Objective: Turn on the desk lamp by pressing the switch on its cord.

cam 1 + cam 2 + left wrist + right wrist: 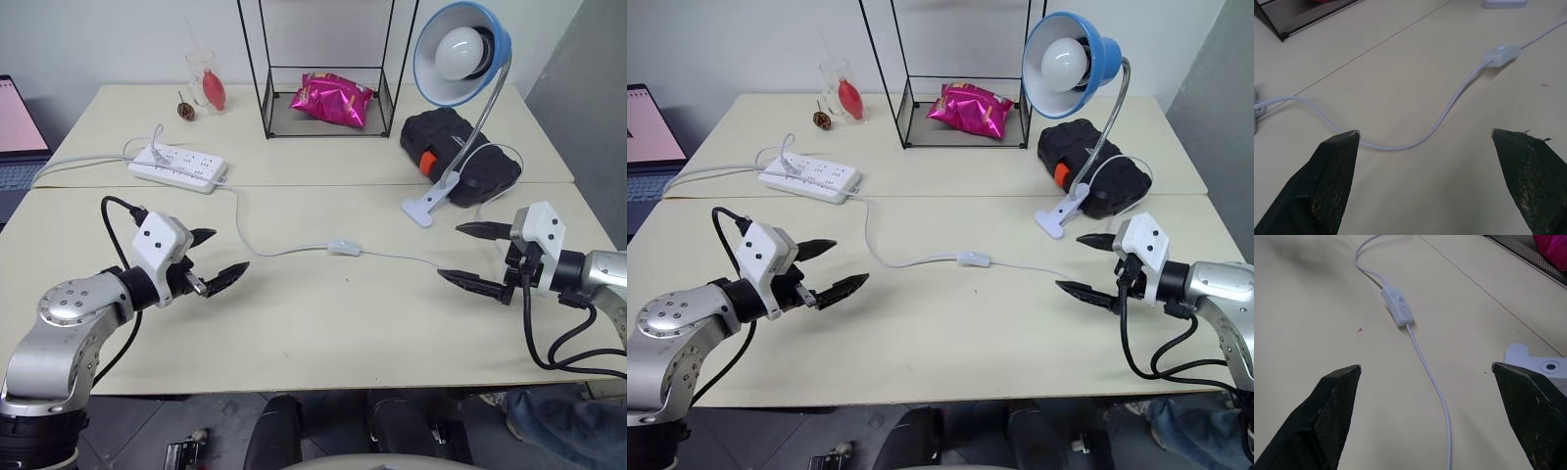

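From the head views, the switch (344, 248) lies on the table (294, 333) midway between both grippers, the lamp (460, 54) unlit. Left wrist: left gripper (1425, 134) fingers wide apart over the cord (1449, 105). Right wrist: right gripper (1425, 367) equally spread. A sideways push could slide the light switch instead of clicking it.

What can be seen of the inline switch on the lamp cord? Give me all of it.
The switch is a small white oblong housing, plastic by its look, with a little rocker button on its upper face. It lies flat on the beige table, near the middle, between the two open end effectors and touched by neither. The thin white cord leaves both of its ends: one stretch curves toward the power strip, the other runs toward the lamp's white clip base. The lamp's bulb looks unlit.
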Tool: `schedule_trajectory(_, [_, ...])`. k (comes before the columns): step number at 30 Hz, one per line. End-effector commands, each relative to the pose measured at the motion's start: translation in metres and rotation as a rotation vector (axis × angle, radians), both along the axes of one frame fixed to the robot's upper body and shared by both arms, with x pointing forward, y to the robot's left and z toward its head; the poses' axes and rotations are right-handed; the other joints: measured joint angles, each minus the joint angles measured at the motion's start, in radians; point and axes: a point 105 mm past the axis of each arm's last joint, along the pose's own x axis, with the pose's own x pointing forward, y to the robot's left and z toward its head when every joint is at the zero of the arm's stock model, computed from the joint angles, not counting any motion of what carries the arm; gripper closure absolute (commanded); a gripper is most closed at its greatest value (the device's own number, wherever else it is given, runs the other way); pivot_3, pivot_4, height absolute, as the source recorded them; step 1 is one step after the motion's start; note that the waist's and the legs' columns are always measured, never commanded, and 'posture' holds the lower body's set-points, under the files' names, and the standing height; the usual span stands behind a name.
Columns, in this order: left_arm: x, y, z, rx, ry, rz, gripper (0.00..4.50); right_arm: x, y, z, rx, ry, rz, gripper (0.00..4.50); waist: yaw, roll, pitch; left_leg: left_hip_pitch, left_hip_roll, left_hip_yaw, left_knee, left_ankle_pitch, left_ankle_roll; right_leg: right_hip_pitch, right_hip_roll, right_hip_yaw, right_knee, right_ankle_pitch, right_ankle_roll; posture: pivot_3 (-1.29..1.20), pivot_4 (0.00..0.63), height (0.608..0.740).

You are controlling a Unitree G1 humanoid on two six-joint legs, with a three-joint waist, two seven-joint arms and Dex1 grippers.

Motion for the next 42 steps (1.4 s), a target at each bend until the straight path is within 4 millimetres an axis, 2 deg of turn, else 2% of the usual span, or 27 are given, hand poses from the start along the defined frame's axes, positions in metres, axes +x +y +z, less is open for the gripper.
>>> schedule_trajectory(1, [-0.004,-0.004,0.013,0.014,-0.041,-0.026,0.00,-0.002,0.002,0.007,-0.010,-0.034,0.019,0.00,0.000,0.000,0.000,0.000,0.000,0.000,0.000,0.000,0.000,0.000,0.000,0.000,0.000,0.000,0.000,0.00,0.150,0.740])
schedule_trajectory(7, [-0.004,-0.006,0.007,0.069,-0.016,-0.035,0.00,-0.005,0.006,0.003,-0.013,-0.021,0.035,0.00,0.000,0.000,0.000,0.000,0.000,0.000,0.000,0.000,0.000,0.000,0.000,0.000,0.000,0.000,0.000,0.00,0.150,0.740])
schedule_trajectory(10, [-0.004,-0.010,0.009,0.056,-0.029,-0.054,0.00,-0.005,0.008,0.002,-0.011,-0.016,0.043,0.00,0.000,0.000,0.000,0.000,0.000,0.000,0.000,0.000,0.000,0.000,0.000,0.000,0.000,0.000,0.000,0.00,0.150,0.740])
schedule_trajectory(15, [-0.013,-0.025,0.009,0.024,0.004,-0.181,0.00,-0.008,0.015,0.000,-0.002,-0.007,0.069,0.00,0.000,0.000,0.000,0.000,0.000,0.000,0.000,0.000,0.000,0.000,0.000,0.000,0.000,0.000,0.000,0.00,0.150,0.740])
schedule_trajectory(21, [-0.007,-0.034,0.012,-0.031,0.013,-0.221,0.00,-0.010,0.017,-0.006,0.003,0.005,0.081,0.00,0.000,0.000,0.000,0.000,0.000,0.000,0.000,0.000,0.000,0.000,0.000,0.000,0.000,0.000,0.000,0.00,0.150,0.740])
schedule_trajectory(27, [0.006,-0.048,0.009,-0.059,0.024,-0.287,0.00,-0.014,0.024,-0.013,0.006,0.012,0.093,0.00,0.001,0.000,0.000,0.000,0.000,0.000,0.001,0.000,0.000,0.000,0.000,0.000,0.000,0.000,0.000,0.00,0.150,0.740])
schedule_trajectory(33, [0.019,-0.066,0.004,-0.034,0.046,-0.393,0.00,-0.010,0.033,-0.020,0.008,0.030,0.035,0.00,0.001,0.000,0.000,0.000,0.000,-0.001,0.001,0.000,0.000,0.000,0.001,-0.001,0.000,0.000,0.000,0.00,0.150,0.740])
schedule_trajectory(37, [0.037,-0.078,-0.004,-0.014,0.076,-0.433,0.00,-0.008,0.043,-0.024,0.022,0.072,-0.026,0.00,0.004,0.000,0.000,-0.001,-0.001,-0.001,0.001,0.000,0.000,0.000,0.001,-0.001,0.001,0.000,0.000,0.00,0.150,0.740])
schedule_trajectory(42, [0.063,-0.093,-0.014,-0.030,0.123,-0.456,0.00,-0.015,0.057,-0.022,0.073,0.092,-0.033,0.00,0.006,0.000,0.000,-0.002,-0.001,-0.001,0.001,0.000,0.000,0.000,0.001,-0.002,0.001,0.000,0.000,0.00,0.150,0.740])
